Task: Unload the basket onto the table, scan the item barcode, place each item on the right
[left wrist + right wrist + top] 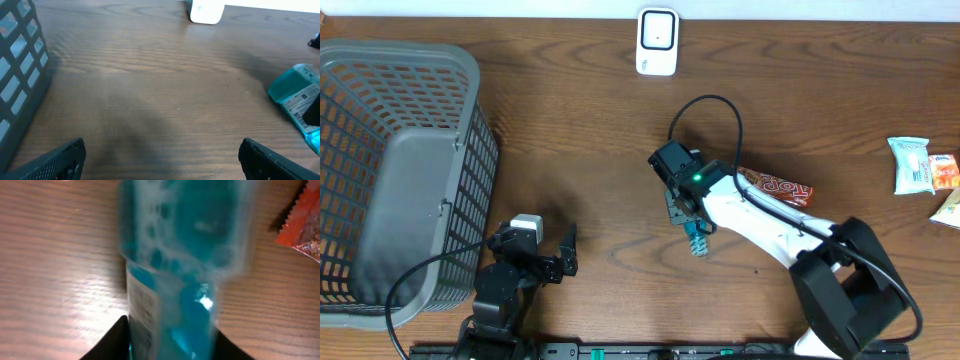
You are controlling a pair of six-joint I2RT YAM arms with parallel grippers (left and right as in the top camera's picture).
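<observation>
R gripper [170, 342] straddled the translucent teal-blue plastic packet [185, 255] near the middle of the brown wooden table [570, 120], fingers at both sides; clenched or loose, can't tell. L gripper [162, 160] sat released, nothing in it. Risk: packet slips or twists, so its label misses the white boxy barcode scanner [657, 42] at the far edge. Grey plastic mesh basket [480, 160], left edge: nothing visible inside.

One basket [410, 55], one scanner [657, 42], one blue pouch [698, 241], one red wrapper [780, 187], three packets [910, 165]
</observation>
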